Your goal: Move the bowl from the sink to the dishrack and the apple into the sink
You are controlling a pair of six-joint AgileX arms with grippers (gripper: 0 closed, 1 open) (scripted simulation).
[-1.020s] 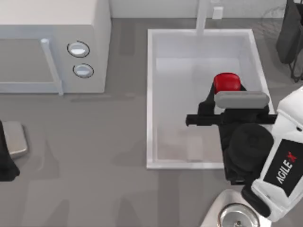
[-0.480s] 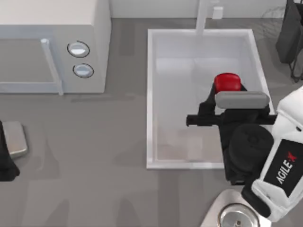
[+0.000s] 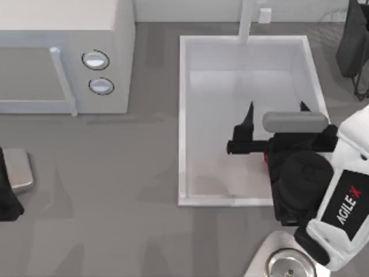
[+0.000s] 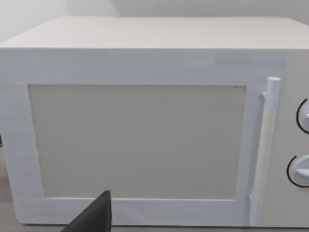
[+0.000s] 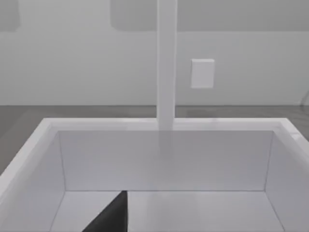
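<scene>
Top view had the right gripper [image 3: 275, 113] spread over the sink [image 3: 183, 121] at centre right, a red sliver of the apple [image 3: 266, 157] beneath its wrist, apparently dropped inside. No bowl lay in the basin, so little seemed left. The left gripper [image 3: 8, 190] sat parked at the left edge.

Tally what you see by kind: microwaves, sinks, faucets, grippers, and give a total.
Microwave: 1
Sink: 1
Faucet: 1
Grippers: 2, right gripper above the sink, left gripper at the table left edge
Total: 5
</scene>
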